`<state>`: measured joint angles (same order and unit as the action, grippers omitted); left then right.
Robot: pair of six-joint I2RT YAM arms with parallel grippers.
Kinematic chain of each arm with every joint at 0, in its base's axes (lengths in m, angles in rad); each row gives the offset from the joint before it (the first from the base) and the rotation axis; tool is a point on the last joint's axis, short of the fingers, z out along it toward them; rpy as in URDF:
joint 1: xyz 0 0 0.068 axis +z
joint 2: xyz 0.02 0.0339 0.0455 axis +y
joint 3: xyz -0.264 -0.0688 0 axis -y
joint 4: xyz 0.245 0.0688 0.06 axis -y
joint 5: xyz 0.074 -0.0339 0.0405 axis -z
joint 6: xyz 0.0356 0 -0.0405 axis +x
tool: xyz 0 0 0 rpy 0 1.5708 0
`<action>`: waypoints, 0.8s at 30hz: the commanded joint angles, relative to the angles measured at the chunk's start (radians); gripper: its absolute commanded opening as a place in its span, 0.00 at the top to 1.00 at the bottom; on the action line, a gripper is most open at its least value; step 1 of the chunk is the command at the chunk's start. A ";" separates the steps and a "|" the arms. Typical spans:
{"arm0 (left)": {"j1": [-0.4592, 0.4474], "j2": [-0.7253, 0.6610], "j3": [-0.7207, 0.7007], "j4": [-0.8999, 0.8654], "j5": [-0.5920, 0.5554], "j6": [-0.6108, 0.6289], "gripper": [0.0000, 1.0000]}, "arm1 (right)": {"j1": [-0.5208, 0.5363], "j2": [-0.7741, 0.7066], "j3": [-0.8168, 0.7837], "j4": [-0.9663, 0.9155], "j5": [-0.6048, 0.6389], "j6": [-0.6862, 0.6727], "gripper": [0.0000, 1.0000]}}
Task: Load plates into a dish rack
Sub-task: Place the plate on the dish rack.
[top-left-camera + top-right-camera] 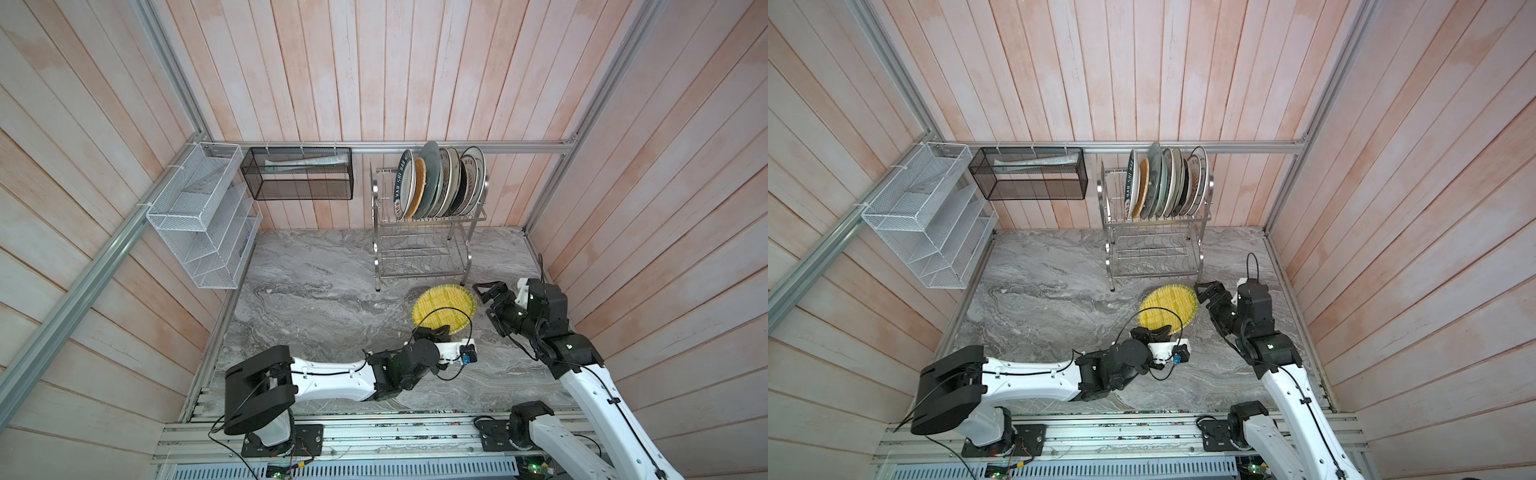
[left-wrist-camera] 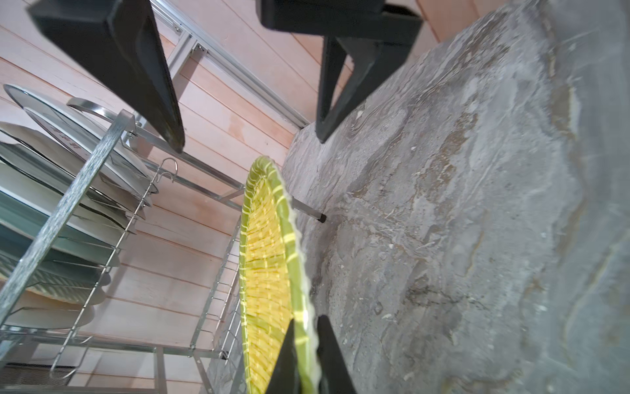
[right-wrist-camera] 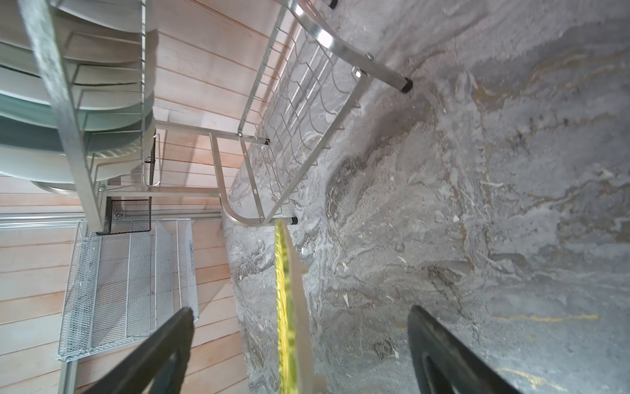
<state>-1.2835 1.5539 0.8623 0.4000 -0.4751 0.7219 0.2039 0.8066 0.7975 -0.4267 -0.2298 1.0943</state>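
Plate lettering was all I could read

On the leftmost plate (image 1: 403,185) in the dish rack (image 1: 422,253) I read dark rim capitals, roughly "HA· SHI HA·"; print on the rightmost plate (image 1: 473,176) stayed too small for me.

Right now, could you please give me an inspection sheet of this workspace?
Surface: grey marbled tabletop; the dish rack stands at its back.
Job's things: upright plates fill the rack's upper tier, the lower tier is empty; a yellow plate is outside the rack, in front of it.
Clutter: nothing seen.
Grippers: left gripper shut on the yellow plate's rim; right gripper open, jaws either side of the rim, not touching.
Cables: black cable loops over the yellow plate.
Surroundings: wood-panel walls; a white mesh organiser and a black mesh basket are mounted there.
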 commanded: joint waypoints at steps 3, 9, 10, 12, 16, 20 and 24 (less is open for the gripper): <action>-0.005 -0.233 -0.064 -0.151 0.201 -0.201 1.00 | -0.027 0.009 0.067 0.074 0.050 -0.163 0.02; -0.005 -0.484 -0.048 -0.301 0.352 -0.354 1.00 | -0.039 -0.083 0.018 0.236 -0.039 -0.315 0.02; -0.005 -0.521 -0.031 -0.314 0.372 -0.373 1.00 | -0.040 -0.098 0.010 0.256 -0.059 -0.336 0.02; -0.005 -0.579 -0.007 -0.311 0.402 -0.395 1.00 | -0.040 -0.115 0.002 0.277 -0.094 -0.371 0.02; -0.005 -0.644 0.042 -0.195 0.388 -0.382 1.00 | -0.040 -0.131 -0.027 0.305 -0.170 -0.414 0.02; -0.004 -0.599 0.154 -0.047 0.290 -0.405 1.00 | -0.039 -0.156 -0.091 0.336 -0.225 -0.416 0.02; 0.022 -0.483 0.292 0.099 0.182 -0.382 1.00 | -0.040 -0.192 -0.140 0.337 -0.244 -0.420 0.02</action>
<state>-1.2800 1.0134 1.0668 0.2989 -0.2008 0.3359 0.1677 0.6441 0.6796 -0.1265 -0.4252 0.7013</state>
